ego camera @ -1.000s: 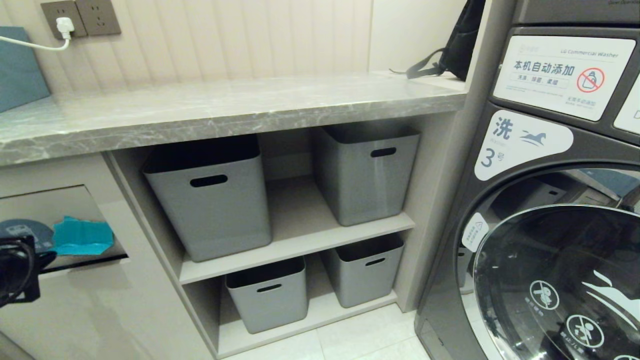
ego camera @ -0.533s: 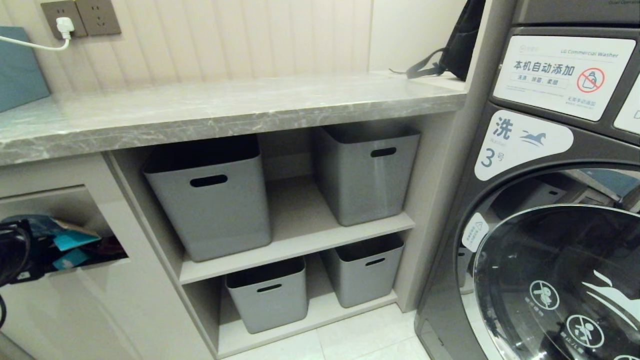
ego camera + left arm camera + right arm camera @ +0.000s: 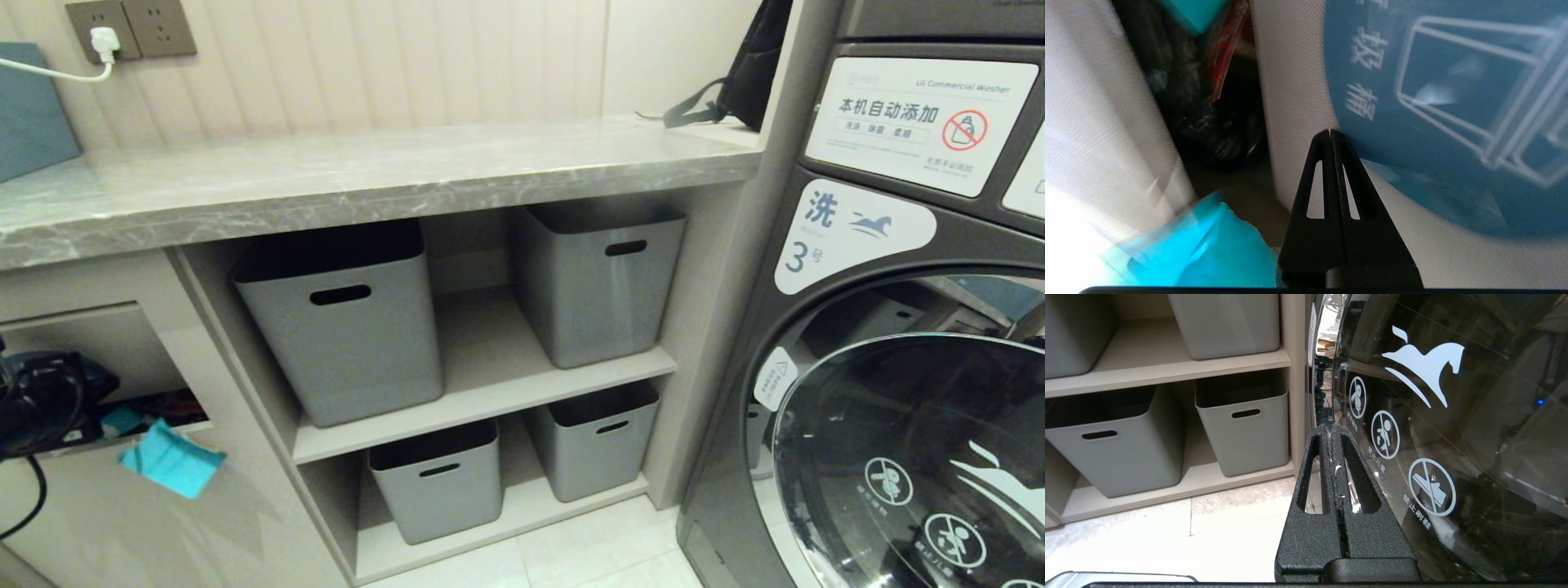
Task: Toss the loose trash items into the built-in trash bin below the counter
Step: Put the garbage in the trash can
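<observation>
The left gripper (image 3: 1329, 132) is at the built-in trash bin's flap (image 3: 1298, 102), its two black fingers (image 3: 1318, 179) pressed flat together with nothing between them. Their tips sit at the edge of the blue oval sticker (image 3: 1433, 122) with the white bin outline, and the flap is tilted inward, leaving a dark slot between its edge and the beige cabinet frame (image 3: 1094, 122). Through that slot a black bin liner (image 3: 1196, 118) shows, with a red and white package piece (image 3: 1224, 61) and a scrap of teal at the top of the gap.

In the head view the left arm (image 3: 45, 400) is at the far left edge, a dark mass with cables against the opening under the table (image 3: 367, 175). A crumpled teal wrapper (image 3: 171, 459) is outside the slot, just below its lower lip in front of the cabinet face; whether it touches the panel I cannot tell. The same teal sheet appears blurred close under the fingers in the wrist view.

To the right of the bin are the open shelves with four grey storage boxes (image 3: 351, 327), then the washing machine (image 3: 906, 367) closing off that side. The table's thick edge overhangs the flap.

The right gripper (image 3: 1333, 428) hangs low beside the washer's glass door (image 3: 1433, 416), above pale floor tiles (image 3: 1229, 531), fingers closed together and empty.
</observation>
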`<state>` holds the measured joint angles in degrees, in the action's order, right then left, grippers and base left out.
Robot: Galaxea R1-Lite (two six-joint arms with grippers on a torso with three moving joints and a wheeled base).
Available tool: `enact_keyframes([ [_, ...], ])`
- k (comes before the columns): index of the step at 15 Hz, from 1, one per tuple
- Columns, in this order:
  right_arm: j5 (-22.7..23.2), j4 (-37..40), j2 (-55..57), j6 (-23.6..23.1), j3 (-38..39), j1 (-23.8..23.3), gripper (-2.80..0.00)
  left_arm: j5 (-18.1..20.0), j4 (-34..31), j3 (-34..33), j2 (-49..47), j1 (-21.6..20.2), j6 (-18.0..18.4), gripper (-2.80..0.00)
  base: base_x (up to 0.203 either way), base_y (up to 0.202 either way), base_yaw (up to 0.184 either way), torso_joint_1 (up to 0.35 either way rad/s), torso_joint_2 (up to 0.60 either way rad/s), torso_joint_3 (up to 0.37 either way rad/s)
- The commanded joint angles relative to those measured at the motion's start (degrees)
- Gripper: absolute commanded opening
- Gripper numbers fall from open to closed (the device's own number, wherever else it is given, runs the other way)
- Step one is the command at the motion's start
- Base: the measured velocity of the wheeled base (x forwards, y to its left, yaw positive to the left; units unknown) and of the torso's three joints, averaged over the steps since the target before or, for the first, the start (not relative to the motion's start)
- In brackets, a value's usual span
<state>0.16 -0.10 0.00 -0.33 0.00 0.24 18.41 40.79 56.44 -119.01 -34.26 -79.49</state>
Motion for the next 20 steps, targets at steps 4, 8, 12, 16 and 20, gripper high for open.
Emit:
enact_keyframes([
  [4, 0.0, 0.0, -0.1, 0.0, 0.0, 0.0, -2.80, 0.0, -0.1, 3.8, -4.6, 0.8, -0.4, -2.80, 0.000, 0.000, 0.000, 0.000, 0.00, 0.000],
  [8, 0.0, 0.0, -0.1, 0.0, 0.0, 0.0, -2.80, 0.0, -0.5, 3.4, -3.9, 0.5, -0.1, -2.80, 0.000, 0.000, 0.000, 0.000, 0.00, 0.000],
  [12, 0.0, 0.0, -0.1, 0.0, 0.0, 0.0, -2.80, -0.2, -0.6, -2.4, 4.4, 0.1, 0.4, -2.80, 0.000, 0.000, 0.000, 0.000, 0.00, 0.000],
  [16, 0.0, 0.0, -0.1, 0.0, 0.0, 0.0, -2.80, -3.1, -0.6, -18.8, 22.8, -0.6, 6.8, -2.80, 0.000, 0.000, 0.000, 0.000, 0.00, 0.000],
  [20, 0.1, 0.0, 0.0, 0.0, 0.0, 0.0, -2.80, -6.3, -0.5, -33.5, 41.2, -0.6, 34.1, -2.80, 0.000, 0.000, 0.000, 0.000, 0.00, 0.000],
])
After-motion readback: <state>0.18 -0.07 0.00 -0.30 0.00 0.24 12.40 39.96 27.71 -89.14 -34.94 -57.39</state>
